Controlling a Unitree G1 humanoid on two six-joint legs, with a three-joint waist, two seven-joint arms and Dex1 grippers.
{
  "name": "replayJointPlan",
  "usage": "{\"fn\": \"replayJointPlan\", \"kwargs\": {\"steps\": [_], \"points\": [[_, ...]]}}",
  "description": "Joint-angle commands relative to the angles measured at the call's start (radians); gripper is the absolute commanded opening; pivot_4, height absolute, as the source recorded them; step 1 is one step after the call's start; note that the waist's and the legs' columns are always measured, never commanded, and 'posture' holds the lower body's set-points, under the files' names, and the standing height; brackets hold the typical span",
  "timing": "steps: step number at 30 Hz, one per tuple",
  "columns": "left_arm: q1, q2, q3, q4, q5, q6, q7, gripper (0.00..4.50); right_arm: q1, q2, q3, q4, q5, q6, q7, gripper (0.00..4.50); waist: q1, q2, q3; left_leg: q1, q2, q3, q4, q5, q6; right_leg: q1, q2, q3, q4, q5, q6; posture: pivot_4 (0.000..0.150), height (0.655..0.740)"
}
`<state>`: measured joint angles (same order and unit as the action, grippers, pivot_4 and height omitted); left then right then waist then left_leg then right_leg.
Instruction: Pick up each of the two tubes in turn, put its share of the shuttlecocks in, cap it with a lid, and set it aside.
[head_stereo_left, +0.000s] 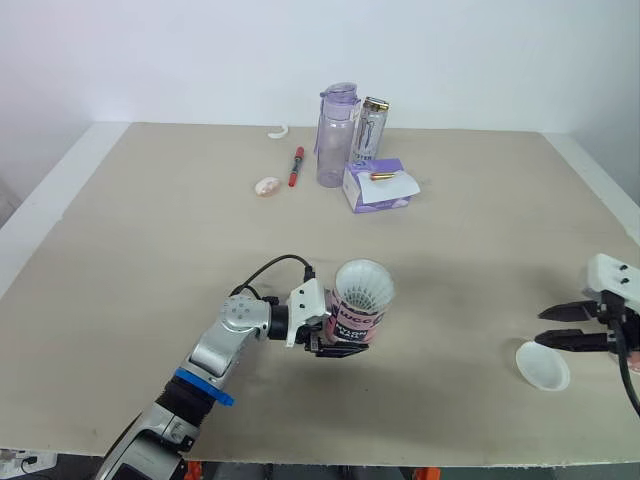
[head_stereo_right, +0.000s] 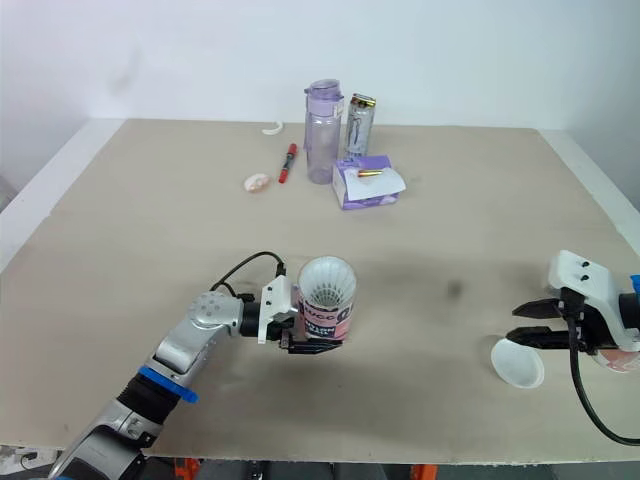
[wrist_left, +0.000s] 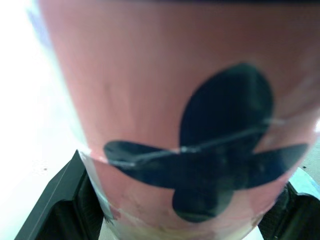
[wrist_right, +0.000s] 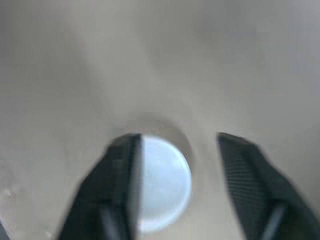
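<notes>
My left gripper (head_stereo_left: 337, 346) is clamped around the lower body of the pink-labelled tube (head_stereo_left: 357, 320), holding it near the middle of the table (head_stereo_left: 150, 230) with its open mouth up and the white skirt of a shuttlecock (head_stereo_left: 364, 283) showing at the rim. Far to the right, my right gripper (head_stereo_left: 548, 328) hangs with its fingers spread just above the white lid (head_stereo_left: 543, 366), which lies flat near the table's front edge. I judge capping comes next. The lid is thin and low, so a closing finger could skate it toward the edge instead of catching it. If the feathers stand proud of the rim, pressing the lid down may crush them or twist the tube in my grasp.
</notes>
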<state>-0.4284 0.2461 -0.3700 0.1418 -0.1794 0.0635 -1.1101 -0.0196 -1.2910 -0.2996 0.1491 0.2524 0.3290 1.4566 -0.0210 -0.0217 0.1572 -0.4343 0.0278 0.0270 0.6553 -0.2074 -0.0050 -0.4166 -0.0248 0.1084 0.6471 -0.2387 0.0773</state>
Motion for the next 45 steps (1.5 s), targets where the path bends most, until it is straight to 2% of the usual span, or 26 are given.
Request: {"fn": "replayJointPlan", "kwargs": {"steps": [1,2,7,10,15,17,18,19,23,24,25,26,27,32,36,39,41,43,44,45], "points": [[0.013,0.009,-0.02,-0.029,-0.008,-0.001,-0.027,3.5,-0.058,-0.012,0.064,0.085,-0.053,-0.085,-0.005,3.97,0.0,0.0,0.0,0.0,0.0,0.0,0.0,0.0,0.0,0.0,0.0,0.0,0.0,0.0,0.0,0.15,0.74],[0.013,0.01,-0.021,-0.032,-0.008,0.001,-0.028,3.5,-0.078,-0.004,0.085,0.106,-0.066,-0.105,-0.008,4.43,0.0,0.0,0.0,0.001,0.0,0.0,0.0,0.0,0.0,0.0,0.0,0.0,0.0,0.0,0.0,0.15,0.74],[0.02,0.013,-0.023,-0.049,-0.017,0.019,-0.03,3.5,-0.153,0.032,0.163,0.18,-0.112,-0.157,-0.027,4.43,-0.002,0.001,0.0,0.002,0.0,0.0,0.0,0.0,0.0,0.002,0.0,0.0,0.0,-0.001,-0.001,0.15,0.74],[0.021,0.014,-0.021,-0.064,-0.024,0.032,-0.028,3.5,-0.206,0.05,0.208,0.229,-0.128,-0.169,-0.022,4.43,-0.003,0.001,0.0,0.009,0.0,0.001,0.0,0.0,0.0,0.009,0.0,0.001,0.0,-0.003,-0.004,0.15,0.74],[0.023,0.02,-0.019,-0.074,-0.022,0.036,-0.025,3.5,-0.232,0.065,0.252,0.256,-0.141,-0.16,-0.004,4.43,-0.003,0.002,0.0,0.009,0.0,0.001,0.0,0.0,0.0,0.009,0.0,0.001,0.0,-0.003,-0.004,0.15,0.74],[0.025,0.021,-0.019,-0.076,-0.021,0.038,-0.023,3.5,-0.238,0.068,0.26,0.267,-0.145,-0.168,-0.001,3.87,-0.002,0.002,0.0,0.009,0.0,0.001,0.0,0.0,0.0,0.009,0.0,0.001,0.0,-0.003,-0.004,0.15,0.74],[0.026,0.022,-0.02,-0.077,-0.021,0.039,-0.022,3.5,-0.24,0.067,0.265,0.271,-0.145,-0.17,0.002,3.35,-0.002,0.002,0.0,0.009,0.0,0.001,0.0,0.0,0.0,0.009,0.0,0.001,0.0,-0.003,-0.004,0.15,0.74],[0.026,0.022,-0.019,-0.077,-0.021,0.039,-0.021,3.5,-0.24,0.065,0.268,0.272,-0.145,-0.173,0.004,3.22,-0.002,0.002,0.0,0.009,0.0,0.001,0.0,0.0,0.0,0.009,0.0,0.001,0.0,-0.003,-0.004,0.15,0.74],[0.024,0.025,-0.023,-0.078,-0.018,0.039,-0.018,3.5,-0.228,0.059,0.269,0.271,-0.145,-0.189,0.012,1.49,-0.002,0.002,0.0,0.01,0.0,0.001,0.0,0.0,0.0,0.009,0.0,0.001,0.0,-0.002,-0.004,0.15,0.74],[0.022,0.025,-0.024,-0.077,-0.018,0.04,-0.018,3.5,-0.225,0.057,0.269,0.271,-0.144,-0.192,0.013,1.28,-0.002,0.002,0.0,0.01,0.0,0.001,0.0,0.0,0.0,0.009,0.0,0.001,0.0,-0.002,-0.004,0.15,0.74],[0.021,0.026,-0.024,-0.075,-0.017,0.039,-0.019,3.5,-0.221,0.057,0.268,0.268,-0.141,-0.192,0.015,0.53,-0.002,0.002,0.0,0.01,0.0,0.001,0.0,0.0,0.0,0.009,0.0,0.001,0.0,-0.002,-0.004,0.15,0.74],[0.019,0.027,-0.024,-0.074,-0.017,0.038,-0.02,3.5,-0.213,0.056,0.265,0.26,-0.136,-0.19,0.018,0.46,-0.002,0.002,0.0,0.01,0.0,0.001,0.0,0.0,0.0,0.009,0.0,0.001,0.0,-0.002,-0.004,0.15,0.74],[0.017,0.028,-0.024,-0.072,-0.015,0.038,-0.02,3.5,-0.205,0.055,0.261,0.252,-0.133,-0.19,0.02,0.1,-0.002,0.002,0.0,0.01,0.0,0.001,0.0,0.0,0.0,0.009,0.0,0.001,0.0,-0.002,-0.004,0.15,0.74],[0.009,0.031,-0.023,-0.054,-0.011,0.032,-0.024,3.5,-0.191,0.05,0.235,0.204,-0.107,-0.202,0.028,0.1,-0.002,0.002,0.0,0.01,0.0,0.001,0.0,0.0,0.0,0.01,0.0,0.001,0.0,-0.002,-0.004,0.15,0.74],[0.004,0.035,-0.019,-0.038,-0.015,0.052,-0.023,3.5,-0.239,0.037,0.184,0.057,-0.013,-0.161,0.071,0.1,-0.004,0.003,0.0,0.011,0.0,0.001,0.0,0.0,0.0,0.01,0.0,0.002,0.001,-0.002,-0.003,0.15,0.74],[-0.005,0.038,-0.012,-0.012,-0.021,0.094,-0.016,3.5,-0.352,0.035,0.19,-0.099,0.052,-0.112,0.083,0.1,-0.004,0.003,0.0,0.011,0.0,0.001,0.0,0.0,0.0,0.01,0.0,0.002,0.001,-0.002,-0.003,0.15,0.74],[-0.019,0.04,-0.01,0.007,-0.019,0.116,-0.014,3.5,-0.485,0.055,0.222,-0.208,0.104,-0.063,0.088,0.1,-0.006,0.004,0.0,0.011,0.0,0.001,0.0,0.0,0.0,0.01,0.0,0.002,0.001,-0.002,-0.003,0.15,0.74],[-0.034,0.043,-0.015,0.022,-0.007,0.125,-0.012,3.5,-0.604,0.087,0.256,-0.274,0.133,-0.038,0.089,0.1,-0.008,0.007,0.0,0.011,0.0,0.001,0.001,0.0,0.0,0.01,0.0,0.002,0.001,-0.001,-0.004,0.15,0.74],[-0.042,0.044,-0.02,0.031,0.005,0.122,-0.009,3.5,-0.669,0.112,0.274,-0.295,0.144,-0.027,0.086,0.1,-0.013,0.012,0.002,0.012,0.0,0.001,0.001,0.0,0.0,0.01,0.0,0.002,0.001,-0.001,-0.004,0.15,0.74],[-0.048,0.045,-0.025,0.037,0.015,0.118,-0.005,3.5,-0.721,0.132,0.29,-0.311,0.153,-0.012,0.084,0.1,-0.011,0.008,0.002,0.012,0.0,0.001,0.001,0.0,0.0,0.009,0.0,0.003,0.001,0.0,-0.004,0.15,0.74]]}}
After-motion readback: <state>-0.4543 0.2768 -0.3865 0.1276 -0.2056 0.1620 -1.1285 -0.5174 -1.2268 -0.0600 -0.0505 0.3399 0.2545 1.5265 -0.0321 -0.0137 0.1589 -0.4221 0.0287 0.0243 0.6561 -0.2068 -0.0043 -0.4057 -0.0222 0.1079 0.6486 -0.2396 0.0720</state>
